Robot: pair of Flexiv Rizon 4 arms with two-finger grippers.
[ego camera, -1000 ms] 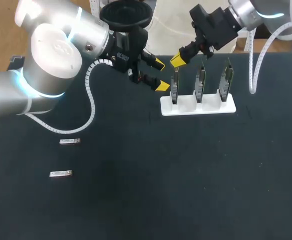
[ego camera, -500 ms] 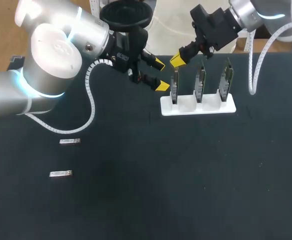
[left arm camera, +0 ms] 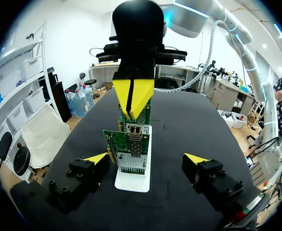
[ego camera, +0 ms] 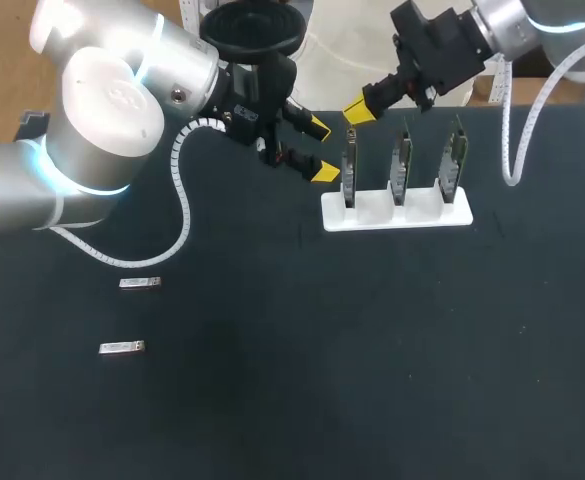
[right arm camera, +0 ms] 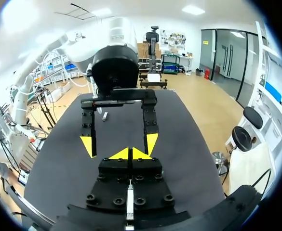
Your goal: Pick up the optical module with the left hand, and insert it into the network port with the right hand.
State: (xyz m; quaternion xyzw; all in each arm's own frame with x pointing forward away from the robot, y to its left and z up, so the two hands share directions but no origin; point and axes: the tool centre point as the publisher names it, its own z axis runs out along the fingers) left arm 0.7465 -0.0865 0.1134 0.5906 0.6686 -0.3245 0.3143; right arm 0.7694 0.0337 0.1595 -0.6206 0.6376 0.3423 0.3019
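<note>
Two slim silvery pieces lie flat on the near-left part of the dark tabletop [ego camera: 372, 350]. One optical module [ego camera: 140, 284] sits a little farther back and a second optical module [ego camera: 122, 348] lies just nearer, the two apart from each other and touched by neither arm. The left gripper [ego camera: 321, 150] is well apart from them. It hovers at the far middle, just left of a white holder [ego camera: 397, 222] that carries three upright circuit cards [ego camera: 401, 165] in a row. Its jaws stand wide with nothing between them and point rightward at the row. The right gripper [ego camera: 360, 108] hangs just above the leftmost card without touching it, its jaws pressed together to a point. No module sticks out of them, though its own wrist view shows a thin pale strip in the slit between them that cannot be identified. In the left wrist view a metal network port [left arm camera: 133, 129] with dark openings shows among the cards' upper parts, right below those closed yellow tips. With both modules on the tabletop and neither gripper clearly holding one, the step in hand looks like the right gripper drawing up and away from the leftmost card. To pick one up, the left arm would have to travel to the near left, come down over one module and line its wide jaws across the narrow sides. It would then close, lift and carry the module toward the right gripper, whose jaws must first part to receive it. The modules lie low and flat, so a shallow descent could let the jaws slide over the top.
</note>
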